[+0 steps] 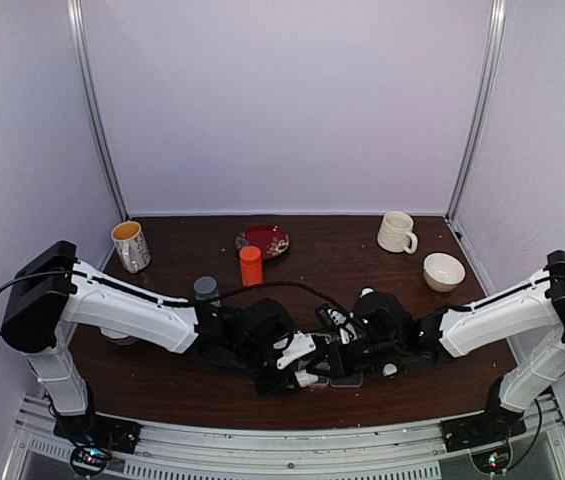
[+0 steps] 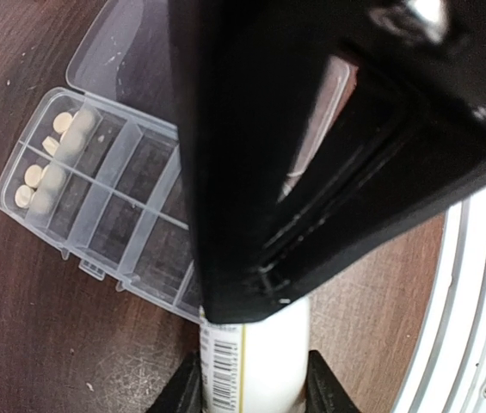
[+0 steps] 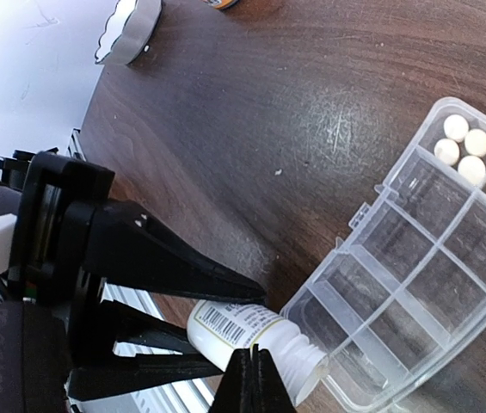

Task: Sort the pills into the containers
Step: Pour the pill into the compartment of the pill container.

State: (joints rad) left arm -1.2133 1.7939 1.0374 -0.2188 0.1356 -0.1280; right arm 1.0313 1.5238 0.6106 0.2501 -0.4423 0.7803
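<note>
Found the left hand partly closed, its two black fingers clamped on a small white bottle bearing a barcode label. Saw the bottle tipped onto its side, threaded mouth exposed and turned toward the near end of the organiser box. Could not tell whether the mouth rested on the box rim or hung just above it.

Found the right hand fully shut and holding nothing, tips pressed together at the bottle neck, just beside the mouth. Could not confirm contact there. In the left wrist view, found the black body of the right hand covering the upper part of the bottle and part of the box.

Located the clear box on the dark wooden surface, directly ahead of both hands, with its hinged lid swung open. Noted two rows of compartments. Located the pills, round and cream-coloured, in the two end compartments farthest from the bottle mouth, well apart from both hands.

Farther out, in the top view, noted an orange bottle, a red plate, a cream mug and a cream bowl toward the back of the surface.
</note>
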